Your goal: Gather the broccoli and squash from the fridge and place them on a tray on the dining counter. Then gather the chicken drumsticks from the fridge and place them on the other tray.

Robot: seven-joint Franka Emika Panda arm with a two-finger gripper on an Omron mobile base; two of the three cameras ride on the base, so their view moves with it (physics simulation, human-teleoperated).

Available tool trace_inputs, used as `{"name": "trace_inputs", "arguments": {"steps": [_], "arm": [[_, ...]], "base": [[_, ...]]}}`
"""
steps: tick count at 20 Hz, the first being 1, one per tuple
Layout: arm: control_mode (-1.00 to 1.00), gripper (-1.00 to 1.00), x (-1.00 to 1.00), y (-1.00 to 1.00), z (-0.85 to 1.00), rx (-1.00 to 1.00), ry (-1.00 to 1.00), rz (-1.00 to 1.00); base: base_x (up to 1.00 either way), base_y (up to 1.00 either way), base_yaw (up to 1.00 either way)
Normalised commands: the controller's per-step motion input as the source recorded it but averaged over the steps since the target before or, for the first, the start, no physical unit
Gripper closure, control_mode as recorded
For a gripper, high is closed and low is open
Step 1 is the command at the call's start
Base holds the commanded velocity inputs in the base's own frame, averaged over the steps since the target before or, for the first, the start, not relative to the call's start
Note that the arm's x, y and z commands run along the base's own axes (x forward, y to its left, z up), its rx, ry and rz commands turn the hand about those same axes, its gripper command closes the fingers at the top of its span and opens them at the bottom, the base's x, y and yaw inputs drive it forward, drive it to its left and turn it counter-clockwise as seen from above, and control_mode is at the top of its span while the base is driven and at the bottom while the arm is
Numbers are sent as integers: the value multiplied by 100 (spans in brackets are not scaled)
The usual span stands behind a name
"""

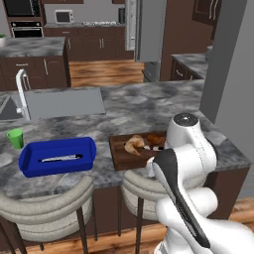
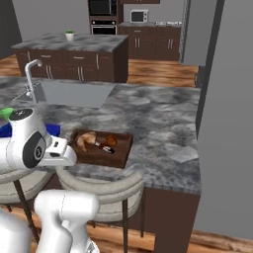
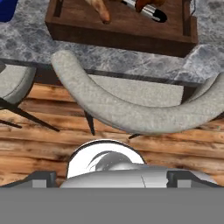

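The dark wooden other tray (image 1: pixel 119 155) (image 2: pixel 121 153) (image 3: pixel 118 33) sits near the front edge of the dining counter (image 1: pixel 149 106). It holds chicken drumsticks (image 1: pixel 134 144) (image 2: pixel 89 139) (image 3: pixel 99 9). The blue tray (image 1: pixel 30 163) lies to its left with a pale streak inside. My gripper (image 3: pixel 111 178) hangs in front of the counter above a stool, open, with nothing between its fingertips (image 3: pixel 41 178). The fridge (image 1: pixel 151 30) stands far back. The broccoli and squash are out of view.
Two grey curved-back stools (image 1: pixel 47 206) (image 1: pixel 141 186) (image 3: pixel 131 109) stand under the counter's front edge over wooden floor. A green cup (image 1: pixel 16 138), sink (image 1: pixel 62 101) and faucet (image 1: pixel 22 89) occupy the counter's left. A tall grey panel (image 1: pixel 230 74) rises on the right.
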Motion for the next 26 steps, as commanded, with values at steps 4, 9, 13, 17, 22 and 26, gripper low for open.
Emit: {"name": "trace_inputs", "arguments": {"steps": [4,9,13,17,22,26], "arm": [[100,-100,0,0,0,0,0,0],[100,-100,0,0,0,0,0,0],[100,-100,0,0,0,0,0,0],[100,-100,0,0,0,0,0,0],[100,-100,0,0,0,0,0,0],[100,-100,0,0,0,0,0,0]], "base": [[-29,94,0],[-25,100,-2],[-44,100,-4],[-64,100,-5],[-60,100,-7],[-41,100,-13]]}}
